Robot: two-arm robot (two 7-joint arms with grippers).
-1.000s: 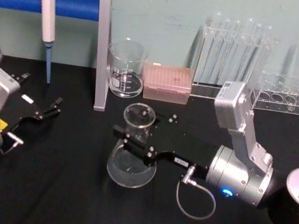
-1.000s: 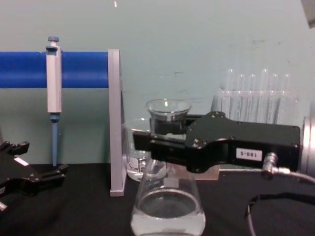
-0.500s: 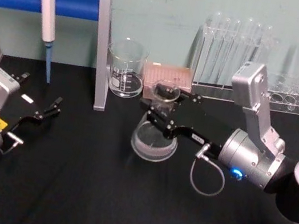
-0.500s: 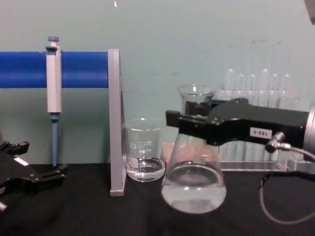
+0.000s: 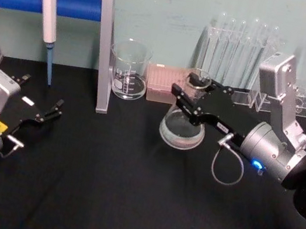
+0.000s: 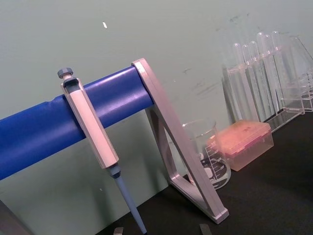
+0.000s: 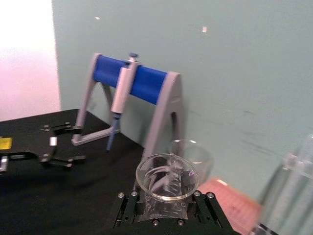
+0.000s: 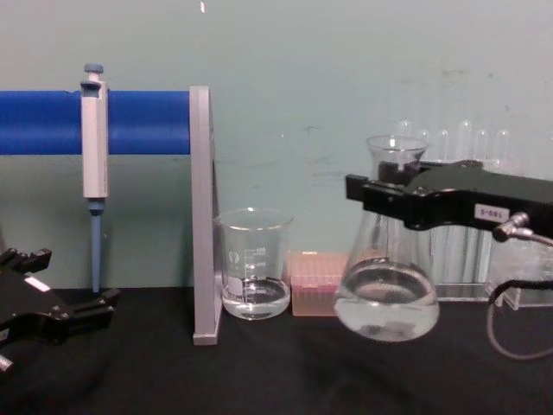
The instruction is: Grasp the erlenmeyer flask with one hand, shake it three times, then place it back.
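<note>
Chest view.
A: Right gripper [image 8: 390,192] clamps the erlenmeyer flask [image 8: 386,294] at its neck. The flask hangs clear of the table [image 8: 130,372], right of the beaker [image 8: 253,264]. Left gripper [image 5: 38,121] parked at left, spread open.
B: Risk: hard shaking could slosh liquid out or swing glass into the test tubes [image 8: 465,140].

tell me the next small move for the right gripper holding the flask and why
Probably a short sideways swing toward the robot's right, as a shake stroke. The right gripper is shut on the erlenmeyer flask neck, holding it above the table, liquid inside, with the test tubes behind and the beaker farther left. The left gripper rests open at far left.
</note>
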